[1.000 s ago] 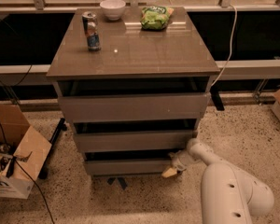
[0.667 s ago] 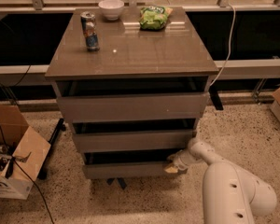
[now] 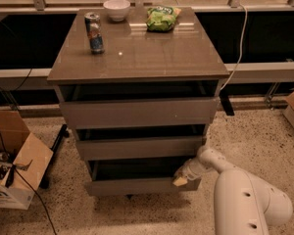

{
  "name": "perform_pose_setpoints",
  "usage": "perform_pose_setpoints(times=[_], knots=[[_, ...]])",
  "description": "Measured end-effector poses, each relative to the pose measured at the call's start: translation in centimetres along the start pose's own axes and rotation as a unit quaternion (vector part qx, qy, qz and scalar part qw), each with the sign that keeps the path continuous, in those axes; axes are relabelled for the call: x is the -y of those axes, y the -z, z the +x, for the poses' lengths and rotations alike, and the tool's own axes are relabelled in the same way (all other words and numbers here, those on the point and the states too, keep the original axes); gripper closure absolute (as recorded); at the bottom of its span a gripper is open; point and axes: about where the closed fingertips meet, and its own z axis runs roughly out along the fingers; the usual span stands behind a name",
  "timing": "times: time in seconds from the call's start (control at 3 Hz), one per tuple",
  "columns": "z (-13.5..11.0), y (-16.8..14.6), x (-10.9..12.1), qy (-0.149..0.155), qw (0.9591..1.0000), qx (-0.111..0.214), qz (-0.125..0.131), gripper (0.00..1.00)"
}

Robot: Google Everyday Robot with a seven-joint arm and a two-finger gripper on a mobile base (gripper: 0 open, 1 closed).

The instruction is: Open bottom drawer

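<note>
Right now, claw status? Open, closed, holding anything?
Single claw: cannot be told. It is at the right end of the bottom drawer, against the top edge of its front.

Matte bottom drawer point(image 3: 137, 186), smooth plastic tool point(image 3: 180, 180) at its right end

Gripper point(image 3: 180, 180) at right end of bottom drawer point(image 3: 137, 186); can point(image 3: 93, 32), bowl point(image 3: 116, 9), bag point(image 3: 161, 18) on cabinet top point(image 3: 152, 53).

Countertop point(image 3: 152, 53) holds can point(image 3: 94, 32), bowl point(image 3: 116, 9), bag point(image 3: 162, 18); end effector point(image 3: 180, 180) at bottom drawer point(image 3: 132, 186).
</note>
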Motion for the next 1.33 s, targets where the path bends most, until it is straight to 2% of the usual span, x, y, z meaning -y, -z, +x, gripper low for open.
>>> perform_pose_setpoints(times=[0.33, 0.67, 1.0, 1.33], knots=[[-0.01, -0.07, -0.09, 0.000, 1.0000, 0.000, -0.001, 0.17], [0.03, -0.30, -0.28, 0.000, 1.0000, 0.000, -0.003, 0.00], [0.21, -0.50, -0.41, 0.000, 1.0000, -0.008, -0.004, 0.00], [0.73, -1.00, -0.78, 0.000, 0.9995, -0.031, -0.006, 0.00]])
